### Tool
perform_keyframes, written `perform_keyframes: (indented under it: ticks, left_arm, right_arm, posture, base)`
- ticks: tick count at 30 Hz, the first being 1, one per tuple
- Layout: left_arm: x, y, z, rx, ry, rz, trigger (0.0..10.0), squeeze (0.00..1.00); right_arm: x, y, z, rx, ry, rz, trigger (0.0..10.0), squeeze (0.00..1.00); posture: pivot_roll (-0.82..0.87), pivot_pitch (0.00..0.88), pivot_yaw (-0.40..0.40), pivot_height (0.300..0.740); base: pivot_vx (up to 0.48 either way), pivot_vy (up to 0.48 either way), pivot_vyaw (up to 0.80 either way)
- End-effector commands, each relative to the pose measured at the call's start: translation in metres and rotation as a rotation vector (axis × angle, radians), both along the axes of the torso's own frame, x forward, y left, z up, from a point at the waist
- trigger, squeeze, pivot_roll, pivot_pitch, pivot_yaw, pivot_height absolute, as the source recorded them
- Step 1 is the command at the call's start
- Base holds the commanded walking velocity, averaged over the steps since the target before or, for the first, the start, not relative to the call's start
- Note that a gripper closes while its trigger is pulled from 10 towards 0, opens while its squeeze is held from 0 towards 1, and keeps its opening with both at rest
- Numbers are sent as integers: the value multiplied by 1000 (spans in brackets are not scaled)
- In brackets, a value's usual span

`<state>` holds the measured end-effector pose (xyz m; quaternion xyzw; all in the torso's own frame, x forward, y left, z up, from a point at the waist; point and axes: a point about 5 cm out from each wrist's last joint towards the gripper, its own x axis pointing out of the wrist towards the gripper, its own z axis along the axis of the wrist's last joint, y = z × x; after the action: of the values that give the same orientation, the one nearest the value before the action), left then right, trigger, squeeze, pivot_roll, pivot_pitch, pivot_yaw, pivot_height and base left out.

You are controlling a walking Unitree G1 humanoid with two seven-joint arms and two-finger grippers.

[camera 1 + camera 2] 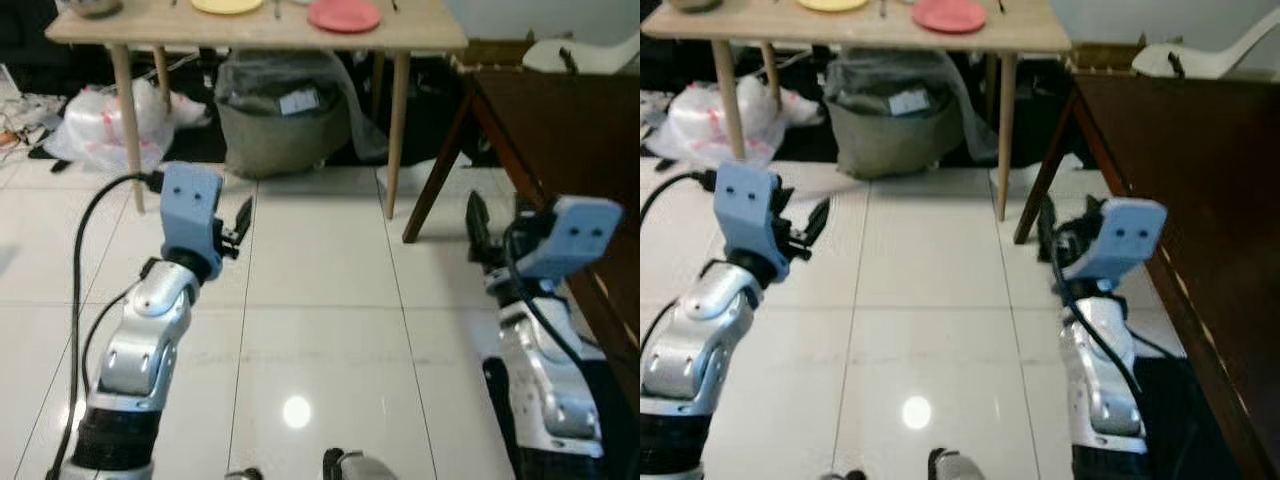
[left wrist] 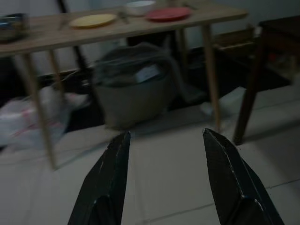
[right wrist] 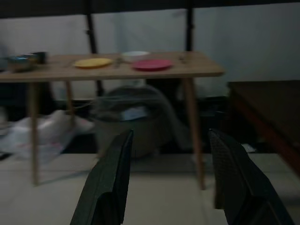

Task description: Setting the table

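Note:
A light wooden table (image 1: 260, 32) stands ahead across the white tile floor. On it lie a yellow plate (image 1: 228, 5) and a red plate (image 1: 344, 15), with a white bowl (image 2: 140, 6) behind them and a metal bowl (image 2: 11, 21) at the table's left end. My left gripper (image 2: 164, 180) is raised over the floor, open and holding nothing, and it points at the table. My right gripper (image 3: 168, 180) is held up the same way on the right, also open and holding nothing. Both are well short of the table.
Under the table sits a grey-green bag (image 1: 283, 120) wrapped in plastic. A white plastic bag (image 1: 105, 125) lies by the table's left legs. A dark brown table (image 1: 570, 130) runs close along my right side, with a white chair (image 1: 590, 50) behind it. Open floor lies ahead.

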<state>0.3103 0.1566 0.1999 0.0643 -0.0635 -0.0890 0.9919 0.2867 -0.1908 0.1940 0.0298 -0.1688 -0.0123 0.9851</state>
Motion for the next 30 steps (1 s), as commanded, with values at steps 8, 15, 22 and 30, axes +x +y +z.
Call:
perform_keyframes:
  ticks: [8,15,22,30]
  left_arm:
    - [-1,0,-4,2,15,4,10000,0]
    - [-1,1,-5,2,19,6,10000,0]
    - [0,1,-4,0,19,5,10000,0]
    - [0,1,-4,4,19,5,10000,0]
  right_arm:
    - [-2,-2,-2,-2,8,-15,10000,0]
    - [-2,-2,-2,-2,9,-16,10000,0]
    - [-2,-2,-3,2,10,-18,10000,0]
    - [-2,-3,-3,16,13,-20,10000,0]
  posture:
    - [-104,49,48,740]
    - [-103,51,50,740]
    - [-103,51,51,740]
    - [-102,52,53,740]
  base:
    - [-299,0,0]
    - [0,0,0]
    - [0,0,0]
    - [0,0,-700]
